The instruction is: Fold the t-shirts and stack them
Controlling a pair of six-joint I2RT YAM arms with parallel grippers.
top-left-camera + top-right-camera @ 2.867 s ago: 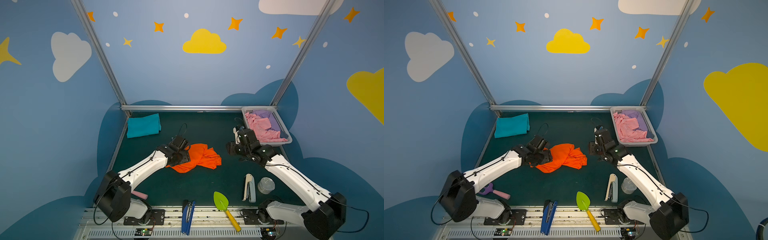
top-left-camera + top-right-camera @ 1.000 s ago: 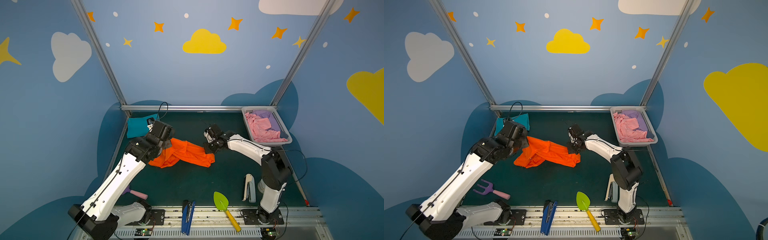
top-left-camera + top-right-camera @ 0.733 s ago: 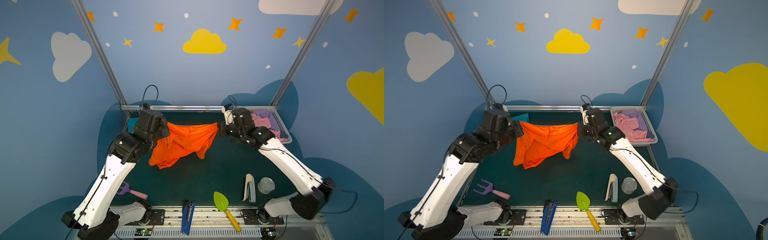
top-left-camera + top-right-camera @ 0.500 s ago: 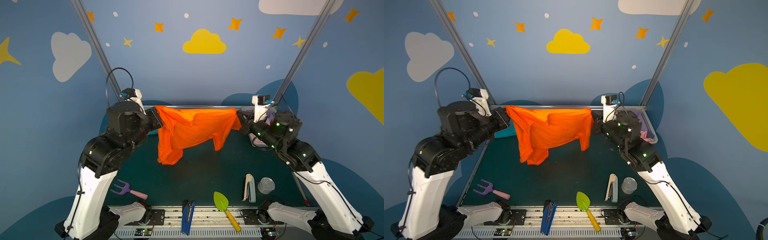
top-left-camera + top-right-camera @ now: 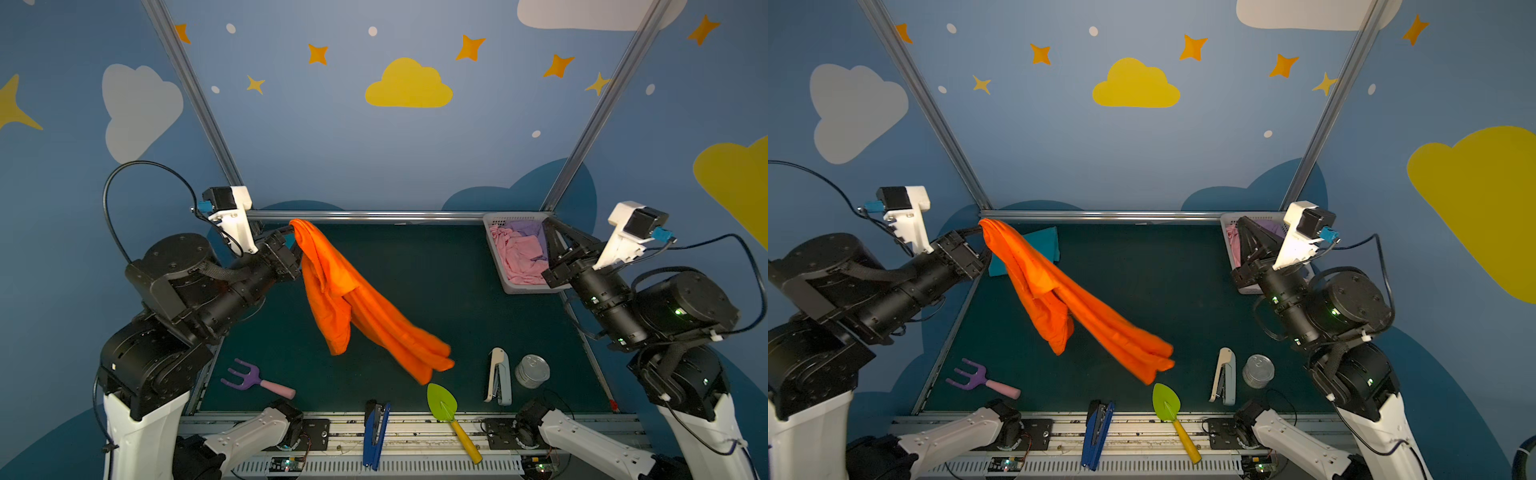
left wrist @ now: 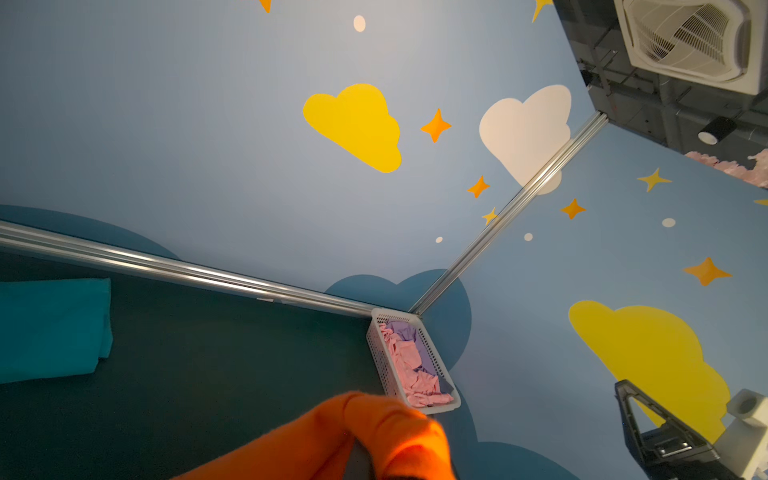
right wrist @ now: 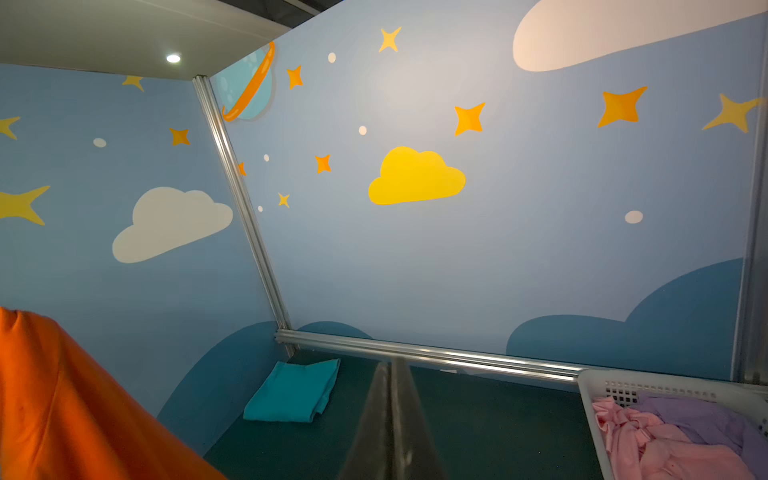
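Note:
The orange t-shirt point(image 5: 349, 307) hangs high in the air from my left gripper point(image 5: 292, 237), which is shut on one bunched end at the back left. Its free end point(image 5: 1150, 357) swings blurred towards the front right. In the left wrist view the orange cloth point(image 6: 374, 432) covers the jaws. The teal t-shirt point(image 5: 1040, 245) lies folded at the back left corner point(image 7: 291, 390). My right gripper point(image 5: 548, 228) is raised in front of the basket, shut and empty, its fingers point(image 7: 380, 415) pressed together.
A white lattice basket point(image 5: 496, 257) with pink and purple cloth stands at the back right. Along the front lie a purple fork point(image 5: 249, 376), a blue stapler point(image 5: 376, 428), a green trowel point(image 5: 442, 405), a white stapler point(image 5: 498, 376) and a metal can point(image 5: 532, 371).
Half a second ago the orange shirt was stretched between both grippers. The right gripper's end has come free; the shirt now swings from the left gripper alone. The right arm has drawn back to the right.

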